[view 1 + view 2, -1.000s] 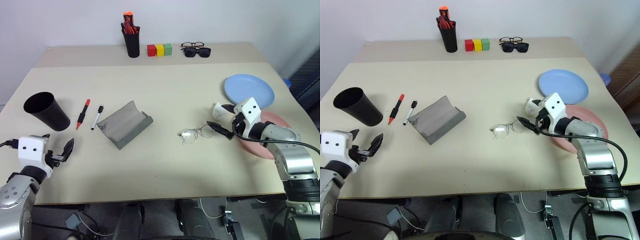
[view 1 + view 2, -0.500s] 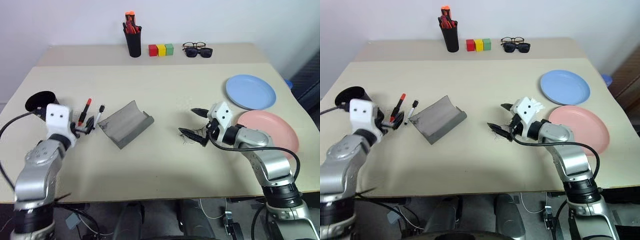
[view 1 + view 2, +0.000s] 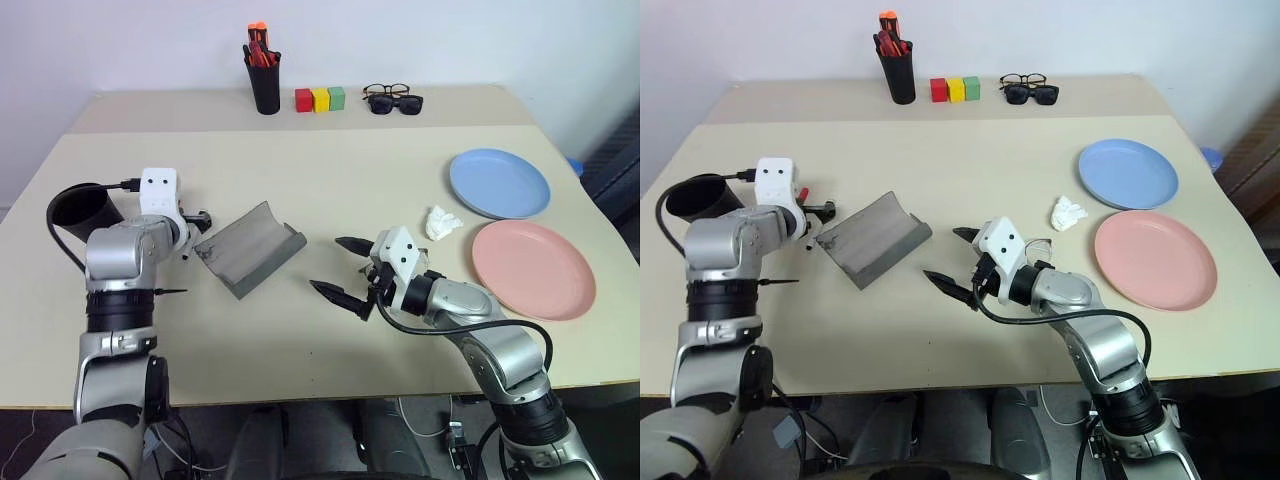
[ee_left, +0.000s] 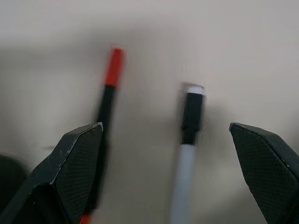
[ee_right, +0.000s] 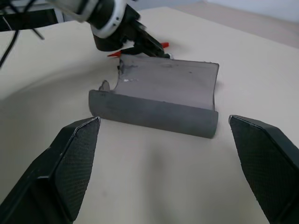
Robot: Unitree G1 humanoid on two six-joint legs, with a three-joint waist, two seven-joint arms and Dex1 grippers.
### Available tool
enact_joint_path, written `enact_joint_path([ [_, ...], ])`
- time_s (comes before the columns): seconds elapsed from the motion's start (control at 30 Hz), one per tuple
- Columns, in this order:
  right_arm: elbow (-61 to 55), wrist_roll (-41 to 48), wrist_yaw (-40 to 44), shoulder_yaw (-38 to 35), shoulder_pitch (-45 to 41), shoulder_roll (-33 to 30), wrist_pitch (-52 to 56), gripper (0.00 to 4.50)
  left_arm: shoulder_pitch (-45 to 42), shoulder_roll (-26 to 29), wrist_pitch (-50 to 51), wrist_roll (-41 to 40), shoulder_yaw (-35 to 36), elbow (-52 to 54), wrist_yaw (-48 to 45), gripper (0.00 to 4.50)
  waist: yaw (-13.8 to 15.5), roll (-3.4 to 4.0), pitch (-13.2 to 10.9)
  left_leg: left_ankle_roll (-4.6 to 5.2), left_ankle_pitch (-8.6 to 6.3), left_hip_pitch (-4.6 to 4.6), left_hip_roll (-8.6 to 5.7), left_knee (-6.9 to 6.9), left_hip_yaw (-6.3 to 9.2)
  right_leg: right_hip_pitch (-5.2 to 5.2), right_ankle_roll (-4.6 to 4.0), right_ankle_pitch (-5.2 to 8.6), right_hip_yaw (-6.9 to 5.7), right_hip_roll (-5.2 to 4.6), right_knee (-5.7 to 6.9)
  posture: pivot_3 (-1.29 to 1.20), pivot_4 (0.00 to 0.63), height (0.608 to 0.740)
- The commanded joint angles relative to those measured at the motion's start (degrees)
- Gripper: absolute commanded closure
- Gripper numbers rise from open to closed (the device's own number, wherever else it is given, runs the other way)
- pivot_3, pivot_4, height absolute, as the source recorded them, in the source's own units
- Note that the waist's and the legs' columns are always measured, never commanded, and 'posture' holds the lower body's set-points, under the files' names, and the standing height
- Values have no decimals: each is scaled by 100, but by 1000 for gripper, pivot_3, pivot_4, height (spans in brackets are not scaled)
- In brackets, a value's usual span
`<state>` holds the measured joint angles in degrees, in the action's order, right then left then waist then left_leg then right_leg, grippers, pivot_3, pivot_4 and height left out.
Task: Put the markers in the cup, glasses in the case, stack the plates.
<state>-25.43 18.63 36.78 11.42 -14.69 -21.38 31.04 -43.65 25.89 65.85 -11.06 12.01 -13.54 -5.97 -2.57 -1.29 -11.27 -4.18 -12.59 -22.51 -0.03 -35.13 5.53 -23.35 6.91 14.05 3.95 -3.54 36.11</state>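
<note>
With the left gripper [image 4: 163,127] spread wide over the black red-capped marker [image 4: 108,93] and the white black-capped marker [image 4: 187,140], both lying between the wide black plastic cup [image 3: 75,205] and the grey felt case [image 3: 250,250]: centre on one barrel only, lower, pinch squarely. Leave the right gripper [image 3: 329,264], also open and empty, clear.

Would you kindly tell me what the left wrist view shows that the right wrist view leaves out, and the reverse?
Left wrist view: the black marker with a red cap and the white marker with a black cap, side by side, apart, between the fingers of the open left end effector. Right wrist view: the open grey case ahead of the open right end effector, the left end effector beyond it. Shared: the beige table, and seemingly a sliver of the red cap.
</note>
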Motion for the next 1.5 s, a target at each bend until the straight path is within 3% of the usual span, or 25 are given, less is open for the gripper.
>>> enact_joint_path([
  [0.03, -268, 46, -114, 18, -124, 90, -9, 0, -333, -4, -90, -28, -28, -463, -165, 899, 0, 0, 0, 0, 0, 0, 0, 1, 0, -2, 0, 0, 0, 0, 1, 0, 150, 740],
  [0.27, -356, 70, -210, 98, -55, 133, 22, 0, -483, 38, -296, 133, -184, -933, -225, 4452, 8, 0, 0, 0, 0, 0, 0, 2, 2, -1, 1, 0, -1, -2, 0, 0, 150, 740],
  [0.4, -290, 100, -163, 100, -68, 127, -22, 0, -116, -149, -1942, 462, -154, -159, 227, 4452, 9, 0, 0, -1, 0, -1, 0, 2, 2, -1, 0, 0, -1, -2, -1, 0, 150, 740],
  [0.5, -180, 92, -110, 107, -186, 135, -81, 0, 163, -127, -3274, 511, -162, 522, 14, 4452, 21, -3, -2, -2, 0, -6, 0, 4, 3, -6, 0, 0, -1, -4, -1, 0, 150, 740],
  [0.63, -72, 129, -9, 59, -329, 124, -149, 0, 515, 41, -4617, 473, 500, 1457, 203, 4452, 3, -3, -2, -2, 0, -9, 0, 4, 0, -8, 0, -1, 0, -6, -3, 0, 150, 740],
  [0.8, 217, 667, -215, -289, -935, 767, -47, 0, 979, 388, -5054, 937, 1336, 1617, 1127, 4452, -48, 0, -1, -1, 0, 6, 5, 12, -6, -8, -1, -1, 2, -1, 3, 0, 150, 740],
  [0.9, 442, 525, -136, -45, -1319, 1014, -219, 0, 1183, 440, -5142, 907, 1594, 1448, 1271, 4452, 8, -3, 1, -1, 0, 2, 4, 3, -6, -3, 0, -1, 2, -3, 0, 0, 150, 740],
  [1.07, 620, 522, -58, 265, -1554, 1376, -376, 0, 1409, 334, -5294, 933, 1505, 1188, 1287, 4452, 70, -17, 8, -1, 0, -2, -1, 1, -2, 2, 1, -1, 0, -6, -4, 0, 150, 740],
  [1.33, 706, 484, -35, 287, -1565, 1405, -450, 0, 1523, 106, -5487, 906, 1530, 898, 1511, 4452, -3, -17, 8, -1, 0, 0, -1, 4, 1, -2, 0, -1, -1, -4, 1, 0, 150, 740],
  [1.47, 728, 468, -17, 272, -1567, 1350, -484, 0, 1518, 95, -5571, 907, 1507, 843, 1537, 2676, 3, -17, 8, -1, 0, 1, 0, 6, 1, -4, 0, -1, -1, -2, 2, 0, 150, 740],
  [1.5, 729, 469, -14, 273, -1557, 1339, -485, 0, 1514, 91, -5583, 894, 1516, 839, 1547, 2676, 5, -17, 8, -1, 0, 0, 0, 6, 1, -4, 0, -1, -1, -3, 2, 0, 150, 740],
])
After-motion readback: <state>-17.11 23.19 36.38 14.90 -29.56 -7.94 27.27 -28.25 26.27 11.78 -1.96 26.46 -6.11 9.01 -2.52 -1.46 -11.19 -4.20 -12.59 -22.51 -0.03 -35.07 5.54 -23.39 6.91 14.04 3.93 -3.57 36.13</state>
